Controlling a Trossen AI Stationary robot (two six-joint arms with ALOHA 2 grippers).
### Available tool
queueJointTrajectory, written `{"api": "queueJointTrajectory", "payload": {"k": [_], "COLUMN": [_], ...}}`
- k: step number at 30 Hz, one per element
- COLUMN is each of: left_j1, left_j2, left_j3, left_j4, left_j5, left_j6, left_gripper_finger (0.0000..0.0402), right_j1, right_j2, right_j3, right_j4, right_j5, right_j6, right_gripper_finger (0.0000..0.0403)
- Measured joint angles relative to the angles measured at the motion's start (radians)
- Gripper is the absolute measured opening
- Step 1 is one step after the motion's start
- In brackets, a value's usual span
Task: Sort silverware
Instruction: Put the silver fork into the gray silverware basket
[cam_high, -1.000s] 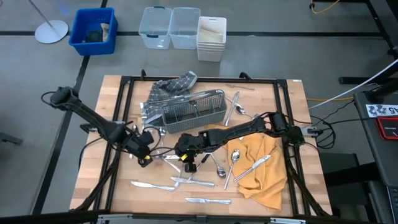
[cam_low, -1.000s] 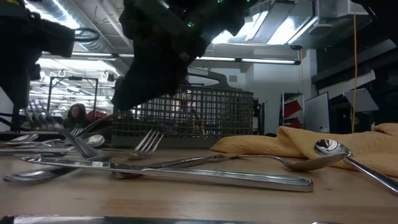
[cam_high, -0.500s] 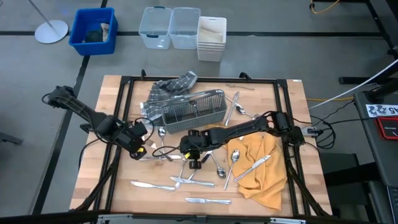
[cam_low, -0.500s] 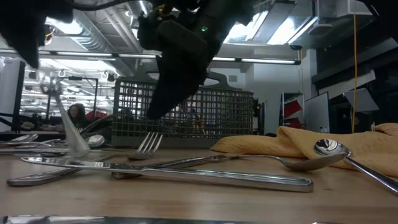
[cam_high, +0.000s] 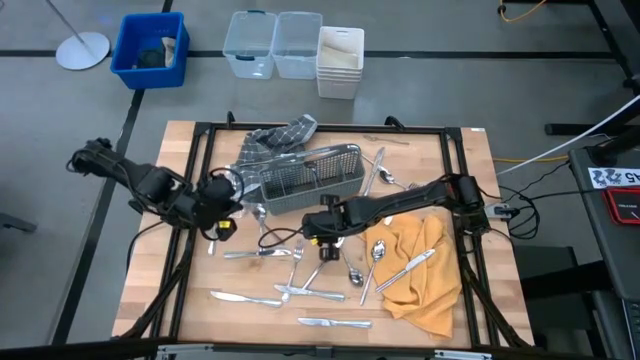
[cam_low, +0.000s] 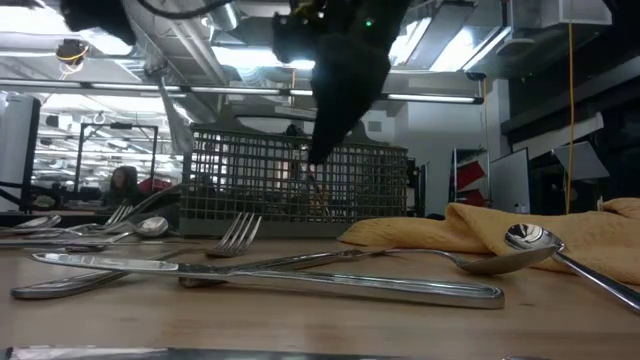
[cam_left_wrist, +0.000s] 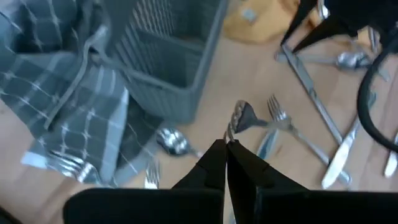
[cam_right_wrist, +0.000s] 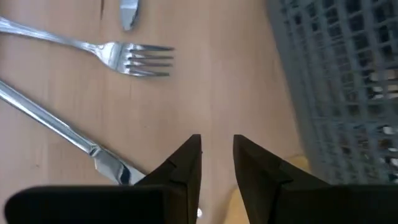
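Wooden table (cam_high: 150, 290), shiny slim silverware (cam_high: 300, 285)

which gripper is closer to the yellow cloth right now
Right. The right gripper hangs just beside the yellow cloth, toward table centre. The left gripper, jaws shut on a fork, is farther off past the wire-mesh caddy.

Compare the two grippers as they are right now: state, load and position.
The left gripper is shut on a utensil, lifted off the table; the right gripper is open and holds nothing. The left gripper sits by the left end of the grey mesh caddy; the right gripper is in front of the caddy, over bare wood near a fork. Both are dark two-finger grippers close to the caddy.
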Motion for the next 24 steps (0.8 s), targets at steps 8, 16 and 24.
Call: {"api": "queueJointTrajectory", "payload": {"k": [8, 16, 24], "left_j1": [0.092, 0.223, 0.357], "left_j2": [0.002, 0.002, 0.039], "left_j3": [0.068, 0.096, 0.096], "left_j4": [0.077, 0.277, 0.345], "left_j5": [-0.089, -0.204, -0.23], "left_j6": [0.187, 0.516, 0.703], "left_gripper_finger": [0.0, 0.0, 0.0], "right_j1": [0.0, 0.0, 0.0], "right_j2": [-0.05, -0.067, -0.067], "right_j3": [0.0, 0.0, -0.001], "right_j4": [-0.153, -0.252, -0.277], "right_j5": [0.057, 0.082, 0.082], "right_j6": [0.0, -0.003, -0.003], "right_gripper_finger": [0.0096, 0.0096, 0.0096]}}
